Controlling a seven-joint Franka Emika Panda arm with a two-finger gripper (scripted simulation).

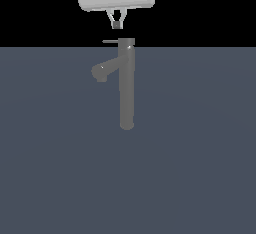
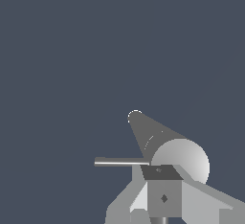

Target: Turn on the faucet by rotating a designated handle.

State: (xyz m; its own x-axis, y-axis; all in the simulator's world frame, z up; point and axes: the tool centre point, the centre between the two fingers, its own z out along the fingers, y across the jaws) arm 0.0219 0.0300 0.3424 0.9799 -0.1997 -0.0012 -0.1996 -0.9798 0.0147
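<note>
Looking straight down the arm, the gripper [image 2: 163,198] fills the near edge of the wrist view, its pale grey fingers [image 2: 203,201] angling inward until they meet at a dark square tip with no gap showing between them. Just beyond that tip sits the rounded cap of the faucet [image 2: 179,158], its grey column tapering away toward the dark blue-grey floor [image 2: 72,50]. The handle [image 2: 120,162], a thin light rod, sticks out sideways from the cap, close to the fingertips but not between them.
</note>
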